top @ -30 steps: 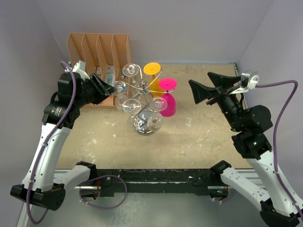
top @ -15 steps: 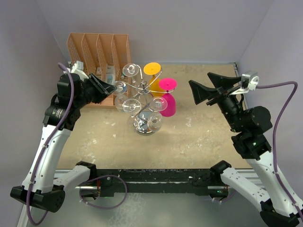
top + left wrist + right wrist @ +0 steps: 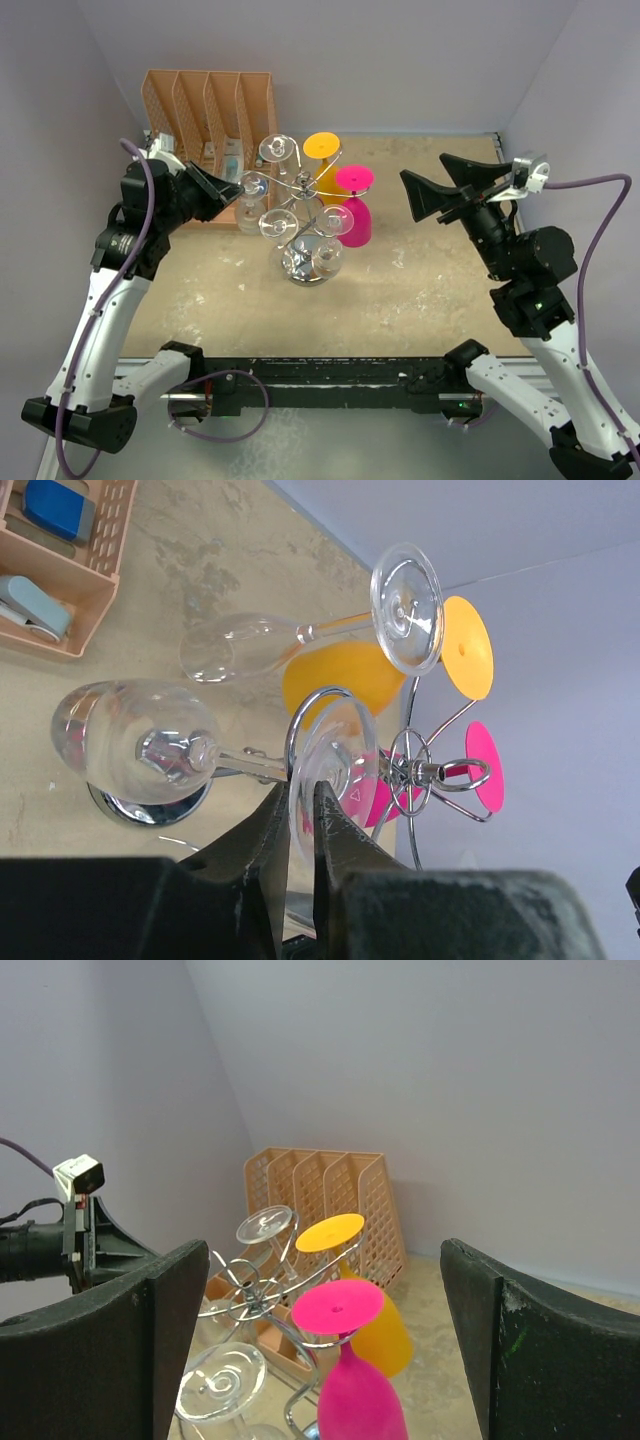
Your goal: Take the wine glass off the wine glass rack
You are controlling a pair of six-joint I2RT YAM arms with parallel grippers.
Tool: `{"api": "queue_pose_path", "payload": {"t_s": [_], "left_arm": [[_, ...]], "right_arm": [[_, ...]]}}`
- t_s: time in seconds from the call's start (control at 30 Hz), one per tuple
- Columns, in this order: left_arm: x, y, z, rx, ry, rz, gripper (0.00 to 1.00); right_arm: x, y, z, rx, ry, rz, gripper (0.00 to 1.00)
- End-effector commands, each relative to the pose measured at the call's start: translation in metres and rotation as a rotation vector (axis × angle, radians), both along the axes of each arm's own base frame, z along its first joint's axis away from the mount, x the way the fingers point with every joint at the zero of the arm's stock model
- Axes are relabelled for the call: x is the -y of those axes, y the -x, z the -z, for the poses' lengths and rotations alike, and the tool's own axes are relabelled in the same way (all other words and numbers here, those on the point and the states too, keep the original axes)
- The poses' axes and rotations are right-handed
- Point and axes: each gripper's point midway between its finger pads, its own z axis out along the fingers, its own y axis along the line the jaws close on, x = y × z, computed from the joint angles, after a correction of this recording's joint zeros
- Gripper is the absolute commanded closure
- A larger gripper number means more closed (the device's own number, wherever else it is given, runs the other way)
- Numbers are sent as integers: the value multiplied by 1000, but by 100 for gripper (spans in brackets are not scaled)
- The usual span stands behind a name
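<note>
Left wrist: left tool [image 3: 300, 792] pinches the foot of a clear glass [image 3: 135, 742] hung on the rack [image 3: 415, 770] near the worktop's [image 3: 420, 290] middle, likely to slide it free; right tool [image 3: 421, 165] stands spread wide, empty

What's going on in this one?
The left gripper is pinched on the round foot of a clear wine glass that hangs on the silver wine glass rack. The glass is not yet off the rack. The right gripper hangs wide open to the rack's right, holding nothing. A pink glass and an orange glass hang on the rack too.
</note>
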Motion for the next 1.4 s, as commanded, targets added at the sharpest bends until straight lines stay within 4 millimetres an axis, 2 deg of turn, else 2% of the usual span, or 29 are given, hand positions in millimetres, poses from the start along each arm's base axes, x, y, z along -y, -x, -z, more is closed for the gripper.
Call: {"api": "queue_pose_path", "payload": {"t_s": [0.0, 0.13, 0.33, 0.7, 1.1, 1.37], "left_arm": [[1, 2, -16, 63, 31, -8, 95], [1, 2, -20, 67, 54, -14, 100], [0, 7, -31, 93, 79, -25, 100], [5, 9, -51, 136, 149, -10, 100], [14, 6, -64, 159, 165, 40, 100], [-4, -4, -61, 136, 117, -72, 100]], "right_arm": [[7, 14, -26, 70, -51, -6, 0], [10, 20, -32, 84, -56, -6, 0], [12, 23, -39, 98, -63, -6, 0], [14, 28, -41, 99, -82, -16, 0], [15, 31, -45, 104, -95, -20, 0], [14, 30, -45, 104, -99, -23, 0]]}}
